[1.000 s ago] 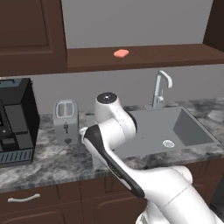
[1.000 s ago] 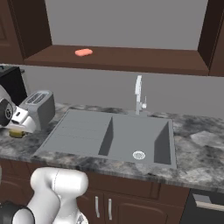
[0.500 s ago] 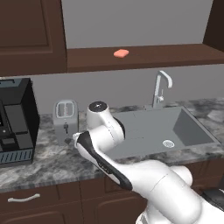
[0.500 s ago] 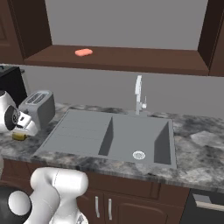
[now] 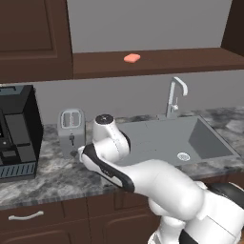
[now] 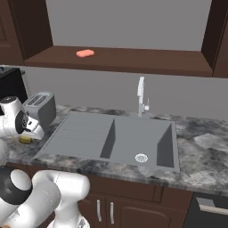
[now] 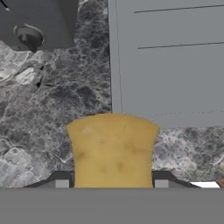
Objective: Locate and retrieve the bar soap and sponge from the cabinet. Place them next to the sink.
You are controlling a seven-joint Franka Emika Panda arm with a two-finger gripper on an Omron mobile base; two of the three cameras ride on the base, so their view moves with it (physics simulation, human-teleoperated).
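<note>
Over the last second I have swung the arm lower and further toward the toaster (image 5: 70,127), so the fingers (image 7: 112,186) now hang low over the counter (image 7: 52,109) just off the sink's (image 7: 166,61) ribbed end, clamped on the sponge (image 7: 113,151); I judge it nearly ready to set down there. The bar soap (image 5: 132,58) lies on the cabinet (image 5: 157,62) shelf above the sink, not yet fetched. The fingertips are cut off, and I cannot tell whether the sponge touches the counter.

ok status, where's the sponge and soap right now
Gripper shut on sponge, low over counter beside sink. Bar soap on cabinet shelf. Toaster close by.
</note>
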